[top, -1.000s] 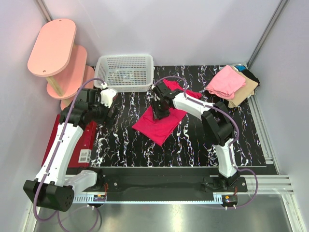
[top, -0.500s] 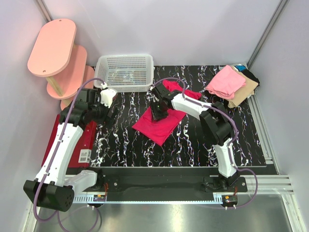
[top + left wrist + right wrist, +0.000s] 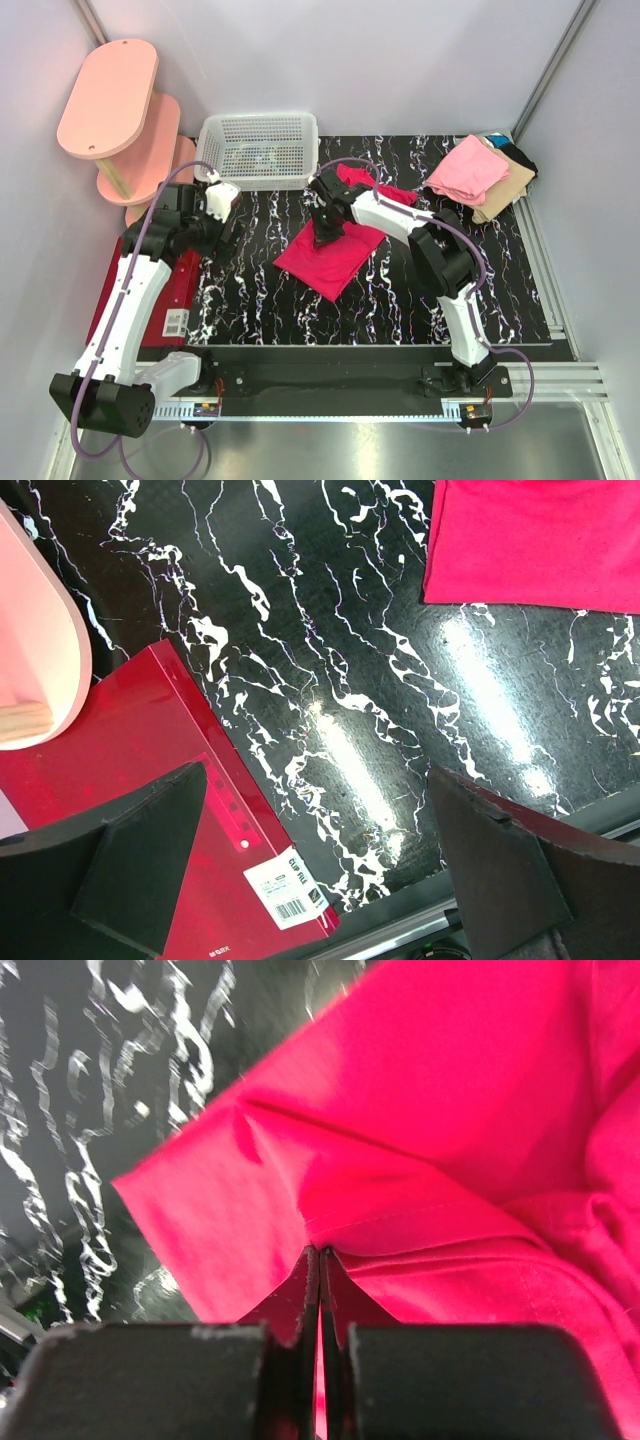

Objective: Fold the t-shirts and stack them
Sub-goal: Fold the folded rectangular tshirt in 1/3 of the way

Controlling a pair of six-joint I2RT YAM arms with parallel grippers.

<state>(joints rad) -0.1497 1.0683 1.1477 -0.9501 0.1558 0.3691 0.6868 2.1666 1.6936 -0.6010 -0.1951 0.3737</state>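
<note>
The bright magenta-red t-shirt lies partly folded in the middle of the black marbled table, with a bunched part toward the back. My right gripper is down on its left edge. In the right wrist view the right gripper is shut, pinching a fold of the magenta-red t-shirt. My left gripper hangs open over the table's left side, apart from the shirt. Its fingers hold nothing, and a corner of the shirt shows at top right. Folded light pink, tan and black/teal shirts lie stacked at back right.
A white mesh basket stands at the back, left of centre. A pink tiered shelf fills the back-left corner. A flat dark red file folder with a barcode label lies along the left edge under the left arm; the folder shows below the left gripper.
My right gripper's jaws have closed on a fold of the magenta-red shirt, and it has shifted slightly toward the shirt's left edge. The left arm has barely moved.
</note>
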